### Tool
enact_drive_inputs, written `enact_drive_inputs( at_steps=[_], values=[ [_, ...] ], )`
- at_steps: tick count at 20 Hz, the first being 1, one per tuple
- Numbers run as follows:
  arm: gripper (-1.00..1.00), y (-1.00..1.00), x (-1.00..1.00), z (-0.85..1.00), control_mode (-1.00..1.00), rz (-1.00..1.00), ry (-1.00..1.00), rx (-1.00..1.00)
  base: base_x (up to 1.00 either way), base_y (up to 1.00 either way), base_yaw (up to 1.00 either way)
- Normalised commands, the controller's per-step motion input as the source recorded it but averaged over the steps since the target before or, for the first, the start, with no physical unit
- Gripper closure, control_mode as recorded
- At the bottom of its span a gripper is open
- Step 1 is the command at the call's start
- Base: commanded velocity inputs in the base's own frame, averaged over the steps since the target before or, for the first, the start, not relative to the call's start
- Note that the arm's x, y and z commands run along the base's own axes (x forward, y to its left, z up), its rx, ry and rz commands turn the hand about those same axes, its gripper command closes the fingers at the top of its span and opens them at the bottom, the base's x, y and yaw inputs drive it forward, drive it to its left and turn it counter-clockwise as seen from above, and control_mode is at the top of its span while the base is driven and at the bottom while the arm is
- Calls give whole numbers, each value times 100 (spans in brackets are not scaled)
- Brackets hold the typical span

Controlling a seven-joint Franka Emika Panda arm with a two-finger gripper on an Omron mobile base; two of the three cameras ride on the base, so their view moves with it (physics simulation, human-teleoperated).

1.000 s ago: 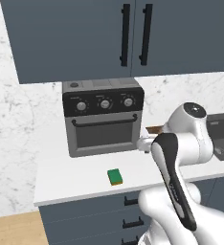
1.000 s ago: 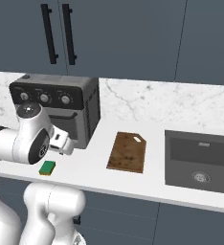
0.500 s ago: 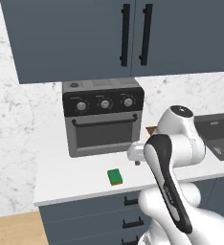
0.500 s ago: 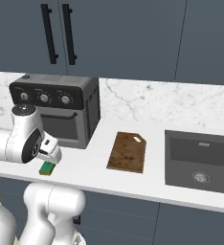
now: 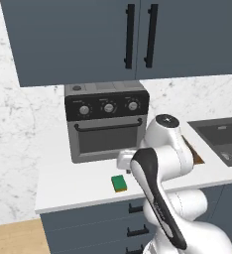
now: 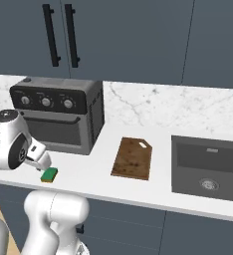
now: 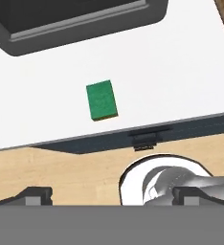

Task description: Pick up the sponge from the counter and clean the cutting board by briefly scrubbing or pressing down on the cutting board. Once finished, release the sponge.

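Observation:
The sponge (image 5: pixel 119 183) (image 6: pixel 49 174) is a small green block lying flat on the white counter (image 5: pixel 73 183) near its front edge, in front of the toaster oven. My gripper (image 6: pixel 40 160) hovers just above and beside it, apart from it. In the hand view the sponge (image 7: pixel 102 99) lies ahead on the counter (image 7: pixel 181 76), while the gripper (image 7: pixel 115 196) is open, its fingertips (image 7: pixel 35 195) wide apart with nothing between them. The brown cutting board (image 6: pixel 133 158) lies further right, between oven and sink; the right base view shows all of the cutting board (image 5: pixel 195 154).
A black toaster oven (image 6: pixel 58 114) (image 5: pixel 105 119) stands at the back of the counter, close behind the sponge. The dark sink basin (image 6: pixel 208 164) is at the right. Blue-grey drawers (image 7: pixel 145 139) run below the counter edge; dark wall cabinets (image 5: pixel 138 34) hang above.
The arm has swung my hand left and down from the oven's front corner to just over the sponge. The sponge and the board have not moved.

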Motion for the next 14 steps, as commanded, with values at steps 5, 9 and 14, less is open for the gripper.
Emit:
enact_drive_inputs(
  at_steps=[5,9,14],
  values=[
    [-100,-13,37,-61,-100,0,-39,-14,0,0,0],
    [-100,5,-4,-11,-100,0,-9,5,0,0,0],
    [-100,-3,5,-72,-100,0,26,3,0,0,0]
  ],
)
